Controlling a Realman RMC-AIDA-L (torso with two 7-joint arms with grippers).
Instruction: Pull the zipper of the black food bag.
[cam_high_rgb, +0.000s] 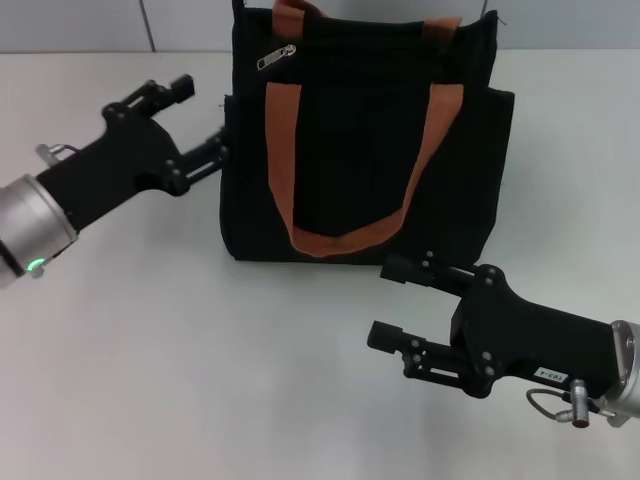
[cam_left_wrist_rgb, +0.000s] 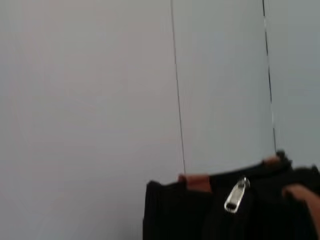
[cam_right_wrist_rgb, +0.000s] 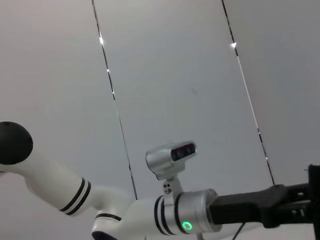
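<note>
Left claw beside boxy fabric bag

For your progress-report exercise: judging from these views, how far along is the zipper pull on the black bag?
Done: nothing shows as done; the zipper sits near the bag's top left corner, untouched.
In hand: the left claw is open at the bag's left side, one finger against the fabric, below the tab.
Left: grasping the tab and pulling it. The right claw waits open in front of the bag.
</note>
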